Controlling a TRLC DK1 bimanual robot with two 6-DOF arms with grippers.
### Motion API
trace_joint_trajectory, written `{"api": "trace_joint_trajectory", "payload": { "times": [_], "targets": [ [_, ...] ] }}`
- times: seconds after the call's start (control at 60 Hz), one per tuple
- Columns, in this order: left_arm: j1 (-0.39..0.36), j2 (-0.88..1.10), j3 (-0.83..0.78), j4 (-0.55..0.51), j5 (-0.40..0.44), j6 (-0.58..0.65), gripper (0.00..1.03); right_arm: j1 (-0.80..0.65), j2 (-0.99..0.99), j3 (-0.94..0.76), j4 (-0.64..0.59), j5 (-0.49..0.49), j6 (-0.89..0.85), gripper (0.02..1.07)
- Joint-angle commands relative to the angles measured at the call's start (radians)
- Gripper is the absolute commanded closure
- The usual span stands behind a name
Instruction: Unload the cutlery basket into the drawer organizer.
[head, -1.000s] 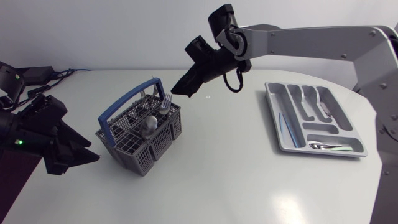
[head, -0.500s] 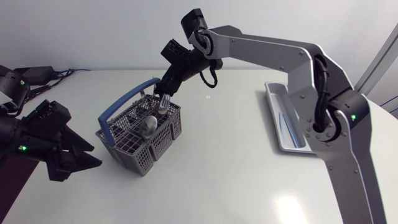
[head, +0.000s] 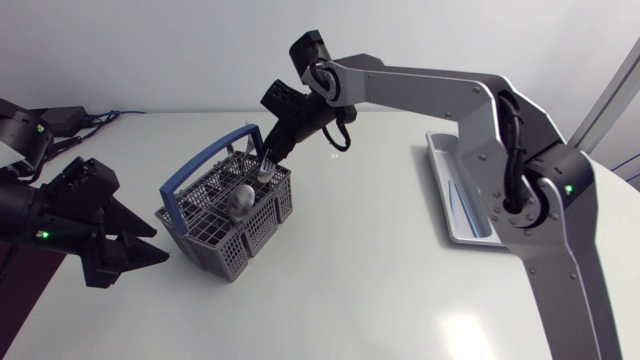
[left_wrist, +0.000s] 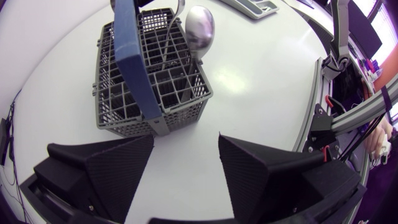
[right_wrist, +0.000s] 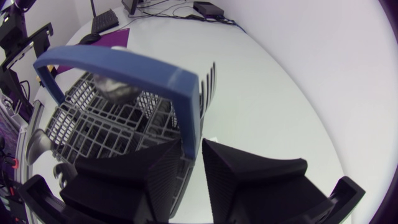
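Your right claw is at the far corner of the cutlery basket, slanting down onto the fork. The fork stands upright there, tines up, just beside the foot of the blue handle. I'd judge the pull runs up along the fork's long axis. You cannot tell whether this claw grips it. Your left claw gapes empty off the basket's near corner, by the desk's left edge. The drawer organizer lies by the right edge.
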Motion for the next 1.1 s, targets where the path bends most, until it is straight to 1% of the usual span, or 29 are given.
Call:
{"api": "trace_joint_trajectory", "payload": {
  "times": [0.0, 0.117, 0.167, 0.217, 0.267, 0.283, 0.317, 0.383, 0.433, 0.5, 0.667, 0.75, 0.767, 0.85, 0.9, 0.967, 1.017, 1.05, 1.083],
  "targets": [
    [-0.012, 0.016, -0.008, 0.010, 0.014, -0.003, 0.14, -0.008, -0.104, -0.130, 0.028, 0.021, -0.014, 0.83],
    [-0.022, 0.042, -0.003, 0.036, 0.014, -0.012, 0.14, -0.033, -0.256, -0.359, 0.108, 0.026, -0.012, 0.83],
    [-0.025, 0.055, 0.003, 0.039, 0.014, -0.013, 0.14, -0.039, -0.298, -0.422, 0.134, 0.026, -0.017, 0.83],
    [-0.036, 0.056, 0.007, 0.041, 0.015, -0.020, 0.14, -0.039, -0.309, -0.431, 0.139, 0.026, -0.015, 0.82],
    [-0.050, 0.055, 0.013, 0.044, 0.015, -0.029, 0.14, -0.039, -0.303, -0.405, 0.139, 0.026, -0.005, 0.80],
    [-0.052, 0.055, 0.015, 0.044, 0.014, -0.033, 0.14, -0.041, -0.300, -0.397, 0.137, 0.028, -0.002, 0.78],
    [-0.055, 0.055, 0.018, 0.044, 0.015, -0.039, 0.14, -0.041, -0.289, -0.374, 0.137, 0.028, 0.008, 0.66],
    [-0.064, 0.047, 0.018, 0.044, 0.014, -0.047, 0.14, -0.031, -0.252, -0.305, 0.111, 0.032, 0.024, 0.36],
    [-0.064, 0.041, 0.015, 0.044, 0.014, -0.049, 0.14, -0.021, -0.223, -0.252, 0.080, 0.032, 0.024, 0.27],
    [-0.064, 0.035, 0.013, 0.044, 0.014, -0.050, 0.14, -0.007, -0.190, -0.195, 0.070, 0.048, 0.035, 0.22],
    [-0.049, 0.021, 0.015, 0.044, 0.014, -0.046, 0.14, 0.018, -0.062, 0.015, -0.023, 0.051, 0.040, 0.22],
    [-0.036, 0.015, 0.007, 0.044, 0.014, -0.041, 0.14, 0.022, 0.011, 0.130, -0.081, 0.051, 0.038, 0.24],
    [-0.033, 0.015, 0.006, 0.044, 0.014, -0.039, 0.14, 0.022, 0.027, 0.149, -0.088, 0.051, 0.038, 0.25],
    [-0.015, 0.015, -0.002, 0.042, 0.014, -0.023, 0.14, 0.022, 0.085, 0.222, -0.102, 0.051, 0.038, 0.42],
    [-0.007, 0.015, -0.006, 0.042, 0.014, -0.016, 0.14, 0.022, 0.114, 0.259, -0.105, 0.051, 0.038, 0.56],
    [0.005, 0.013, -0.010, 0.041, 0.015, -0.009, 0.14, 0.022, 0.139, 0.285, -0.105, 0.051, 0.038, 0.71],
    [0.008, 0.012, -0.013, 0.038, 0.017, -0.006, 0.14, 0.022, 0.157, 0.308, -0.108, 0.049, 0.041, 0.84],
    [0.011, 0.009, -0.014, 0.036, 0.017, -0.004, 0.14, 0.021, 0.166, 0.322, -0.121, 0.046, 0.041, 0.87],
    [0.011, 0.007, -0.014, 0.035, 0.017, -0.004, 0.14, 0.021, 0.169, 0.328, -0.131, 0.044, 0.043, 0.87]
  ]
}}
